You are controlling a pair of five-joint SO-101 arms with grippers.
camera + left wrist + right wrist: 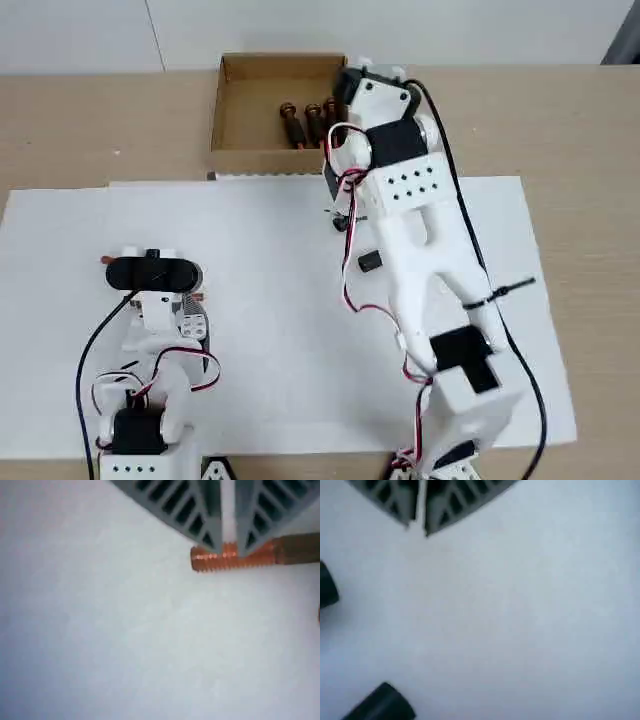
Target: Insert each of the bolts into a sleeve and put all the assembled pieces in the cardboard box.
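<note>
The bolt (pixel 210 561) was copper and threaded. The left claw (pixel 228 544) was nearly shut over its thread, just above the white sheet (pixel 125 645). A darker, thicker part ran on from the thread, and I could not tell whether it was the bolt's head or a sleeve already on it. In the high view the left arm sat over the sheet's near-left part, toward the bench's near-left corner.

Two black sleeves (pixel 382 705) lay loose on the sheet near the right claw (pixel 418 527). Its jaws were drawn together with only a sliver between them, and they gripped nothing. In the high view one sleeve (pixel 370 262) lay beside the right arm, about mid-sheet and toward its far edge.

The box (pixel 250 105) stood at the bench's far edge, just past the sheet's far edge. What looked like three assembled pieces (pixel 310 122) lay side by side in its right half, partly hidden by the right arm.

By my reckoning the task was well along. About three pieces were boxed, while the bolt under the left claw had yet to be sleeved, if it wasn't already, and boxed. With two sleeves loose, one more bolt was probably left as well.
</note>
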